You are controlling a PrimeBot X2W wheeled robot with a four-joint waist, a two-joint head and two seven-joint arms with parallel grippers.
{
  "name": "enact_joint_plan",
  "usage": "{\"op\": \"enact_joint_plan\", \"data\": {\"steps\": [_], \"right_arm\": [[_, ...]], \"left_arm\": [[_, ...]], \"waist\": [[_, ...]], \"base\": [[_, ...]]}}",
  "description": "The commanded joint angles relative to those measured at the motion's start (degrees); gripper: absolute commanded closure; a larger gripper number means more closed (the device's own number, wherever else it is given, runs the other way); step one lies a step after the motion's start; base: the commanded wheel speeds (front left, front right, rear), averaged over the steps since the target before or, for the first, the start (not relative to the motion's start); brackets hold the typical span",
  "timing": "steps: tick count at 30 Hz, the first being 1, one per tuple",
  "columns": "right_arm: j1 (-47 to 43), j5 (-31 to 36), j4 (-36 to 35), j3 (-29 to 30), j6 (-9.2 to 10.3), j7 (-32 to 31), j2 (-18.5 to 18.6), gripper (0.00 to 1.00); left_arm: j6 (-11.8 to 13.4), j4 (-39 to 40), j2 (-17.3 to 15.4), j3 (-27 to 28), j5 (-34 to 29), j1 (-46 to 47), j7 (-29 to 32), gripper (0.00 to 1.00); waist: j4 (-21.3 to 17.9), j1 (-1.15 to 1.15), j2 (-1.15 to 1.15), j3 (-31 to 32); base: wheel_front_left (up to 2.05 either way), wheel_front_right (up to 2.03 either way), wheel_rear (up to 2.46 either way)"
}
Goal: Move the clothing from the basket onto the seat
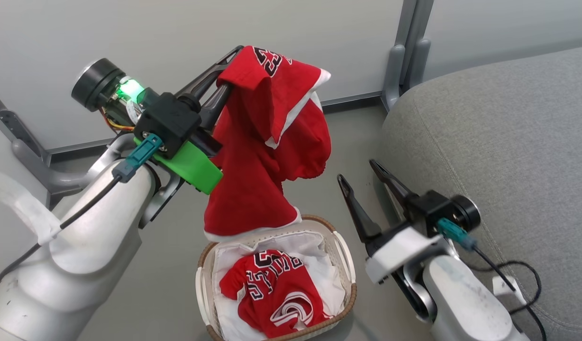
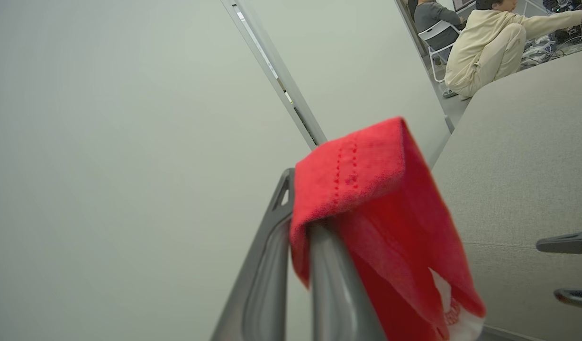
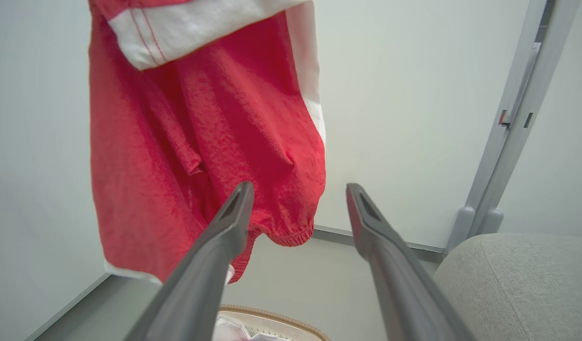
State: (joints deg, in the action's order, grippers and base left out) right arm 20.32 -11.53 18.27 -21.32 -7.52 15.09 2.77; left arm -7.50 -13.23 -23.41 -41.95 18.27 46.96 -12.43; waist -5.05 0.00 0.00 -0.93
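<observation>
**Grey floor (image 1: pixel 362 137), pale wall panels (image 1: pixel 177 42): one red piece aloft, one in basket**

- Basket (image 1: pixel 346 265) stands on the floor, near the rounded edge of the seat (image 1: pixel 509 142), which lies to the robot's right.
- Left gripper (image 1: pixel 231 59): raised above the basket, fingers pressed together, pinching a fold of the lifted jersey piece (image 1: pixel 267 142). Number 23 shows near the top.
- The cloth drapes down. Its white-trimmed hem reaches the basket's far rim in the head view; contact cannot be told.
- Second jersey piece (image 1: pixel 272 293): crumpled inside the basket, on top of the white cloth sheet (image 1: pixel 331 277).
- Right gripper (image 1: pixel 356 170): between basket and seat, fingers spread wide, holding nothing, apart from the hanging cloth.
- Seat carries no clothing.
</observation>
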Motion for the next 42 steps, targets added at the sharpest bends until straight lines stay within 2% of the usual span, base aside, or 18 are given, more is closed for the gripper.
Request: {"op": "enact_joint_plan", "data": {"steps": [1,8,13,17,24,25,26,32,33,42], "right_arm": [[1.82,0.08,1.06,-0.50,0.06,0.12,0.33,0.00],[9.49,1.04,8.37,-3.97,0.06,0.11,0.20,0.00],[13.87,0.31,14.94,-10.50,0.06,0.11,0.21,0.00],[16.44,-0.23,17.71,-14.84,0.06,0.11,0.33,0.00],[20.29,-2.24,20.08,-18.31,0.06,0.11,0.36,0.01],[20.87,-2.62,20.50,-18.55,0.06,0.11,0.35,0.39],[21.42,-2.84,20.79,-18.78,0.06,0.11,0.32,0.53],[23.84,-3.77,22.86,-19.35,0.06,0.11,0.24,0.89],[24.04,-3.77,23.10,-19.41,0.06,0.11,0.22,1.00],[22.90,-3.78,22.59,-19.61,0.06,0.11,0.21,1.00]], "left_arm": [[0.05,0.28,0.06,-0.04,0.59,1.32,-0.41,1.00],[0.05,0.47,1.36,-0.79,1.07,2.30,-0.90,1.00],[0.04,1.09,2.03,-1.80,1.16,2.58,-1.17,1.00],[0.04,2.05,2.36,-2.62,1.47,2.46,-1.22,1.00],[0.04,3.75,2.96,-4.30,1.81,2.19,-1.33,1.00],[0.04,3.94,3.10,-4.49,1.77,2.18,-1.36,1.00],[0.04,4.05,3.20,-4.65,1.81,2.20,-1.39,1.00],[0.04,4.44,3.50,-5.24,2.27,2.17,-1.61,1.00],[0.12,4.43,3.50,-5.21,2.34,2.05,-1.66,1.00],[1.43,2.68,2.02,-3.76,4.33,0.13,-1.37,1.00]], "waist": [[0.13,0.00,0.00,-0.14],[0.87,0.00,0.00,-0.11],[1.53,0.00,0.00,0.16],[1.87,0.00,0.00,0.33],[2.51,0.00,0.00,0.66],[2.65,0.00,0.00,0.72],[2.78,0.00,0.00,0.77],[3.63,0.00,0.00,1.00],[3.78,0.00,0.00,1.03],[4.10,0.00,0.00,0.98]], "base": [[0.00,0.00,0.00],[0.00,0.00,0.00],[0.00,0.00,0.00],[0.00,0.00,0.00],[0.00,0.00,0.00],[0.00,0.00,0.00],[0.00,0.00,0.00],[0.00,0.00,0.00],[0.00,0.00,0.00],[0.00,0.00,0.00]]}}
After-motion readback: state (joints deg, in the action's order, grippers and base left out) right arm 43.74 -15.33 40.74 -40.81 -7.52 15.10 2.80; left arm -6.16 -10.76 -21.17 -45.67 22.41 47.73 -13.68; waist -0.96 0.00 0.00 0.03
